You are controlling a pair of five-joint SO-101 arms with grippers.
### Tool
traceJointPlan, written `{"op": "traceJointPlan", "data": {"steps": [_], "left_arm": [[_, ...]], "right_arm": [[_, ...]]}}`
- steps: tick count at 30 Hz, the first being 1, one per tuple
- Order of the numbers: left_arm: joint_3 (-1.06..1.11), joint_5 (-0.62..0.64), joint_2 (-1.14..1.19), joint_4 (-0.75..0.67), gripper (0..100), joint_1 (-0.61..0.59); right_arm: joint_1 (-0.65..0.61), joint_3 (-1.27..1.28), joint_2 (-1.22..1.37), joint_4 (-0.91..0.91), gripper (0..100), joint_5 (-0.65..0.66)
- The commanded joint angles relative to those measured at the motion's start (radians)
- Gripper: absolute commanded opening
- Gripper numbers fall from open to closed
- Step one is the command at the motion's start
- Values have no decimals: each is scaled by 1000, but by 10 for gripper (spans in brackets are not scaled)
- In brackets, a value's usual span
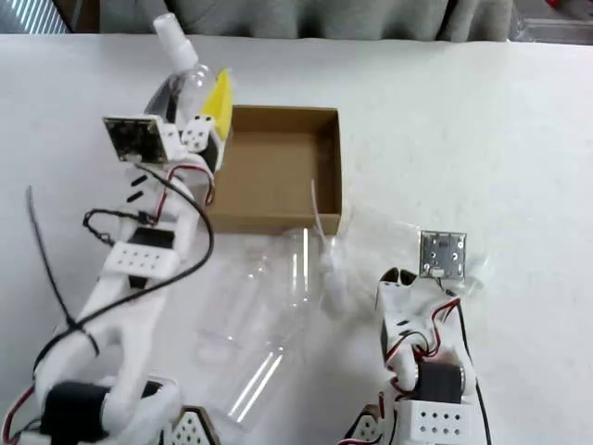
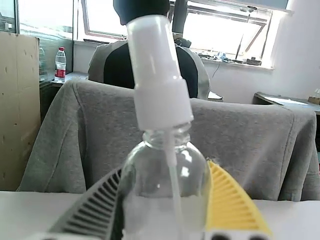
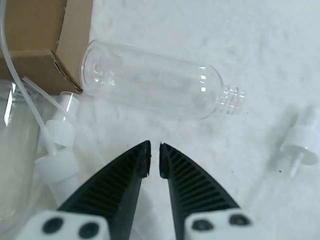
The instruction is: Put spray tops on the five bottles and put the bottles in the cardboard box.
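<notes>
My left claw [image 1: 198, 104] pinches the capped bottle [image 2: 161, 175] beside the cardboard box [image 1: 278, 222], presumably for loading; my right claw [image 3: 154, 160], nearly pressed together, hangs near an uncapped bottle [image 3: 150, 82]

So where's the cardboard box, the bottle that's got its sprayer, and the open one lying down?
cardboard box [image 1: 273, 167], high view, its bare floor.
capped bottle [image 2: 147, 182], left wrist view, glass shoulder.
open bottle [image 3: 150, 85], right wrist view, mid-body.

White arms [image 1: 139, 258]; red, black cables [image 1: 211, 243]; black pincer [image 3: 154, 151]
</notes>
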Motion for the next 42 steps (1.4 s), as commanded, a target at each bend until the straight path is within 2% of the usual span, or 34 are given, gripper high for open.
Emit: {"op": "traceJointPlan", "data": {"steps": [1,7,12,17,42], "left_arm": [[-98,-5,61,-66,20,12],[-110,-3,61,-61,20,33],[-112,-3,-74,83,20,35],[-112,-6,-97,104,20,50],[-379,-12,446,81,20,25]], "right_arm": [[-5,9,-5,-24,18,3],[-7,9,-5,-24,18,3],[-7,9,-5,-24,18,3],[-7,9,-5,-19,18,3],[-5,9,-4,-19,18,3]]}}
